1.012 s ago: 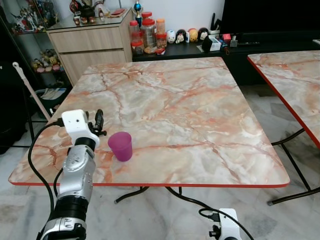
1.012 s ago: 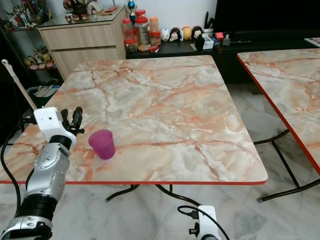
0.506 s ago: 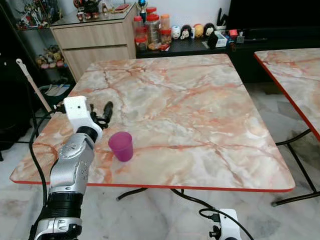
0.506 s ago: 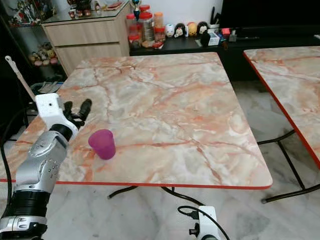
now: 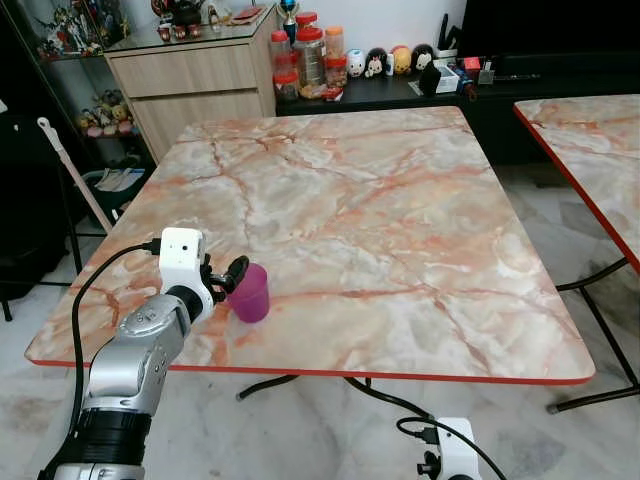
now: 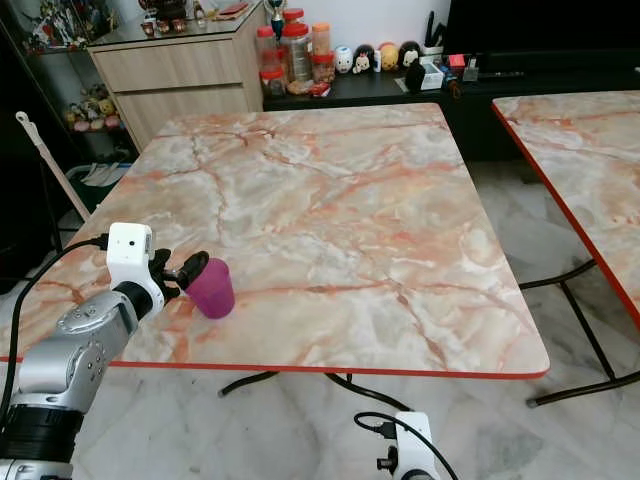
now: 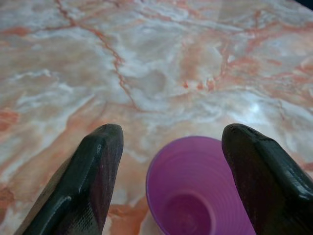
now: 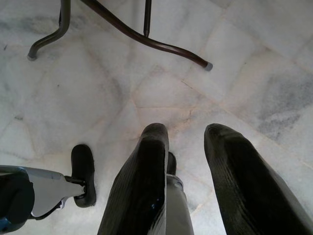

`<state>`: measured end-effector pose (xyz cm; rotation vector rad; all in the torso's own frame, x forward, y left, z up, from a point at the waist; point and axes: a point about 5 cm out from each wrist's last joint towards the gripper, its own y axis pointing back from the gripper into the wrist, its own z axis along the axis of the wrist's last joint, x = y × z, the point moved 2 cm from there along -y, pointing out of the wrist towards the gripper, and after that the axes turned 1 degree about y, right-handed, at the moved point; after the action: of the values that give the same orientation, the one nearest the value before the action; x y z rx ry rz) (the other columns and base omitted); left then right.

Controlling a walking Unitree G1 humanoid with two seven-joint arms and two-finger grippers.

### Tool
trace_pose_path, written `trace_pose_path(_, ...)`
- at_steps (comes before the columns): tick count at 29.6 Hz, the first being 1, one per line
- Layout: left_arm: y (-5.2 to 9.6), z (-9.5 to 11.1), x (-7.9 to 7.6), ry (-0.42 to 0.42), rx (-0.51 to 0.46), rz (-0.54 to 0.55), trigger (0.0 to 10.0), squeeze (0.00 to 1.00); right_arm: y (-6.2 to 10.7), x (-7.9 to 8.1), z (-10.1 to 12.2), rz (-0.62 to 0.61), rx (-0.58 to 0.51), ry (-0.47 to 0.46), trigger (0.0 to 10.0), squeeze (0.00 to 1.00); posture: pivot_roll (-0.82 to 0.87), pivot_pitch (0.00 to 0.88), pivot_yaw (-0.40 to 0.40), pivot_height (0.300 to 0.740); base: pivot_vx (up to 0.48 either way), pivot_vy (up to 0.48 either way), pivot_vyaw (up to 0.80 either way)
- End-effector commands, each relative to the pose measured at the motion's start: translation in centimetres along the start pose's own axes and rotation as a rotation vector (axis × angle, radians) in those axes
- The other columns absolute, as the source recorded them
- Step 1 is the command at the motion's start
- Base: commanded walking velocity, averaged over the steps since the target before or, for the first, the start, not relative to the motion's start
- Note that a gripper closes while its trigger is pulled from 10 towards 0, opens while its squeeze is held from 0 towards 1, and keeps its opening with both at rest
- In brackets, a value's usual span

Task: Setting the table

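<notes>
Marble-patterned counter (image 5: 380,210) with red edging, carrying one item so far; the setting is judged barely begun, further tableware being still to be brought. Left gripper (image 7: 171,161), beside the cup on the counter's near left part, fingers (image 7: 93,171) spread wide and grasping nothing. Right gripper (image 8: 188,161), hung idle below the counter over the floor, fingers parted. Purple cup (image 5: 250,292): translucent plastic, upright, empty.

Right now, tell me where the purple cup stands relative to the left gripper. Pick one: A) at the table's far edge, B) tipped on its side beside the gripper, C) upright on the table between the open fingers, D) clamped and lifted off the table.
C: the purple cup stands upright on the marble table, with the left gripper open around its rim.
</notes>
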<state>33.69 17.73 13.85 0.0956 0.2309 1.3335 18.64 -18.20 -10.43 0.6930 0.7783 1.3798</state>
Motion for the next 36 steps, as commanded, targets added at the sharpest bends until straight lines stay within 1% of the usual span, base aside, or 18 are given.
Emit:
trace_pose_path(1,0.1,0.8,0.5,-0.029,0.002,0.005,10.0,0.00,-0.1,0.3,0.3,0.009,-0.004,0.002,10.0,0.00,0.03,0.000,0.087,0.740,0.000,0.000,0.00)
trace_pose_path(3,0.1,0.9,0.5,-0.038,0.006,0.000,10.0,0.00,-0.1,0.3,0.3,0.008,-0.004,0.001,10.0,0.00,0.03,0.000,0.086,0.740,0.000,0.000,0.00)
trace_pose_path(4,0.0,1.0,0.5,-0.055,0.014,-0.009,10.0,0.00,-0.1,0.3,0.4,0.008,-0.004,0.002,10.0,0.00,0.04,0.000,0.084,0.740,0.000,0.000,0.00)
trace_pose_path(6,-0.1,1.3,0.4,-0.102,0.028,-0.036,10.0,0.00,-0.1,0.3,0.4,0.008,-0.004,0.001,10.0,0.00,0.04,0.000,0.080,0.740,0.000,0.000,0.00)
trace_pose_path(8,-0.4,1.9,0.6,-0.177,0.037,-0.064,10.0,0.00,-0.1,0.3,0.3,0.009,-0.002,0.003,10.0,0.00,0.04,0.000,0.079,0.740,0.000,0.000,0.00)
trace_pose_path(9,-0.4,1.9,0.6,-0.177,0.037,-0.064,10.0,0.00,-0.1,0.3,0.3,0.009,-0.002,0.003,10.0,0.00,0.04,0.000,0.079,0.740,0.000,0.000,0.00)
trace_pose_path(12,-1.1,3.6,0.9,-0.226,0.026,-0.087,10.0,0.00,-0.1,0.3,0.4,0.007,-0.003,0.000,10.0,0.00,0.04,0.000,0.084,0.740,0.000,0.000,0.00)
trace_pose_path(13,-1.7,4.0,0.6,-0.270,0.051,-0.119,10.0,0.00,-0.1,0.3,0.4,0.006,-0.003,-0.003,10.0,0.00,0.03,0.000,0.087,0.740,0.000,0.000,0.00)
trace_pose_path(14,-1.9,4.1,0.5,-0.295,0.066,-0.138,10.0,0.00,-0.1,0.3,0.4,0.005,-0.002,-0.007,10.0,0.00,0.03,0.000,0.087,0.740,0.000,0.000,0.00)
trace_pose_path(16,-2.0,4.1,0.3,-0.310,0.075,-0.150,10.0,0.00,-0.1,0.3,0.4,0.005,-0.002,-0.010,10.0,0.00,0.03,0.000,0.087,0.740,0.000,0.000,0.00)
trace_pose_path(18,-2.4,4.7,0.4,-0.334,0.084,-0.168,10.0,0.00,-0.1,0.3,0.4,0.005,-0.001,-0.014,10.0,0.00,0.03,0.000,0.092,0.740,0.000,0.000,0.00)
trace_pose_path(20,-2.7,5.1,0.7,-0.390,0.113,-0.194,10.0,0.00,-0.1,0.3,0.3,0.004,0.000,-0.017,10.0,0.00,0.02,0.000,0.094,0.740,0.000,0.000,0.00)
trace_pose_path(26,-2.6,5.3,1.4,-0.437,0.146,-0.226,10.0,0.00,-0.1,0.2,0.2,-0.002,0.001,-0.025,10.0,0.00,0.02,0.000,0.096,0.740,0.000,0.000,0.00)
trace_pose_path(28,-2.5,5.3,1.5,-0.439,0.148,-0.225,10.0,0.00,-0.1,0.1,0.2,-0.003,0.001,-0.025,10.0,0.00,0.02,0.000,0.095,0.740,0.000,0.000,0.00)
trace_pose_path(30,-2.3,5.4,2.0,-0.446,0.153,-0.222,10.0,0.00,-0.1,0.1,0.2,-0.003,0.001,-0.025,10.0,0.00,0.02,0.000,0.093,0.740,0.000,0.000,0.00)
trace_pose_path(32,-2.2,5.5,2.1,-0.448,0.156,-0.222,10.0,0.00,-0.1,0.1,0.2,-0.003,0.002,-0.026,10.0,0.00,0.02,0.000,0.093,0.740,0.000,0.000,0.00)
trace_pose_path(36,-1.5,5.0,2.7,-0.461,0.183,-0.244,10.0,0.00,-0.1,0.1,0.2,-0.001,0.003,-0.023,10.0,0.00,0.03,0.000,0.091,0.740,0.000,0.000,0.00)
